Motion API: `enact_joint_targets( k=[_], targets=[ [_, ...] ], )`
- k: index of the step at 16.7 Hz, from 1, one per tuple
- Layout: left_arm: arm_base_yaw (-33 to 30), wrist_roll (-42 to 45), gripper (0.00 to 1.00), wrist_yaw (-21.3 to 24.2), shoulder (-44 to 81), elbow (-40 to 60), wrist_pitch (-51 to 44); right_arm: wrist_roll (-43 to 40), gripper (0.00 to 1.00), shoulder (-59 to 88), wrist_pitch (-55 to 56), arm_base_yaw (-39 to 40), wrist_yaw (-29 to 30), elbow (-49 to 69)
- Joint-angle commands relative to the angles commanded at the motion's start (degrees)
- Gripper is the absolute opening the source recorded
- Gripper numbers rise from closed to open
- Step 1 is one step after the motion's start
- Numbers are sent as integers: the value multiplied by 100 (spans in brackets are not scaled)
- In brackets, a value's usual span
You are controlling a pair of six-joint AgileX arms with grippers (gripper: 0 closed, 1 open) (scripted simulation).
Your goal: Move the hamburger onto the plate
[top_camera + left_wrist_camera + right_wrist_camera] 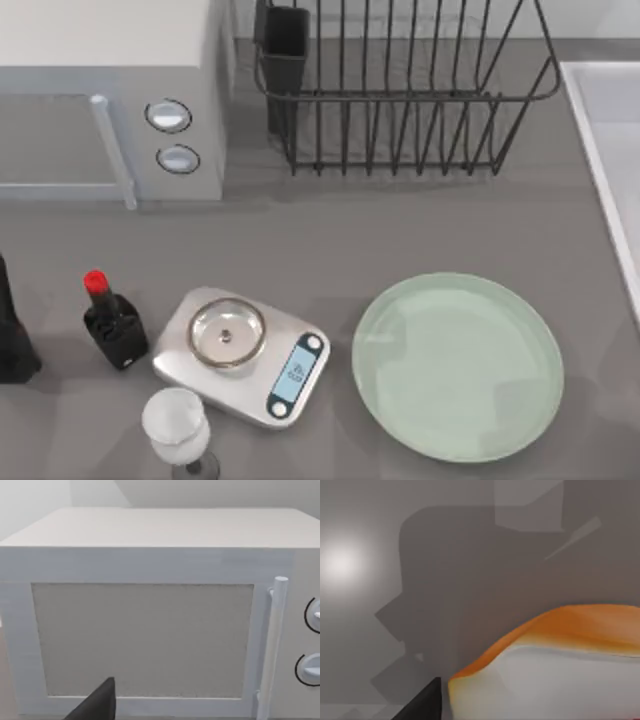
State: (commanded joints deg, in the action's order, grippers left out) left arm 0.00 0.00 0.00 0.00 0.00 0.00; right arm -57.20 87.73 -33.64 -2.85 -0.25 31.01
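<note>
top: plate (458, 366) bare | right wrist: hamburger (560, 665) close | tool grip: cannot tell

— What do I have around the microwave (110, 95)?
— I see a grey table (400, 230) beneath it, a black wire rack (400, 90) just beside it, and a pale wall (35, 500) behind it.

In the top view you have the plate (458, 366) at the front right of the table (400, 230), with the kitchen scale (241, 355) just to its left. A glass (177, 430) stands in front of the scale, and a bottle (113, 322) sits left of it. Behind them, the microwave (110, 95) fills the back left corner and the dish rack (400, 85) stands to its right.
</note>
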Motion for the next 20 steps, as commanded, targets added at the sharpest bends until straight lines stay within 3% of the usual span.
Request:
enact_joint_targets(
  k=[5,6,10,16,20],
  targets=[
    [0,0,100,0,0,0,0,0,0,0,0,0,0,0],
    [0,0,100,0,0,0,0,135,0,-406,-629,-18,-17,289],
    [0,0,100,0,0,0,0,101,0,-546,-1058,-21,-18,600],
    [0,0,100,0,0,0,0,73,0,-1165,-2930,-39,-16,1654],
    [0,0,100,0,0,0,0,90,0,-1412,-3328,-47,-14,1982]
  ],
)
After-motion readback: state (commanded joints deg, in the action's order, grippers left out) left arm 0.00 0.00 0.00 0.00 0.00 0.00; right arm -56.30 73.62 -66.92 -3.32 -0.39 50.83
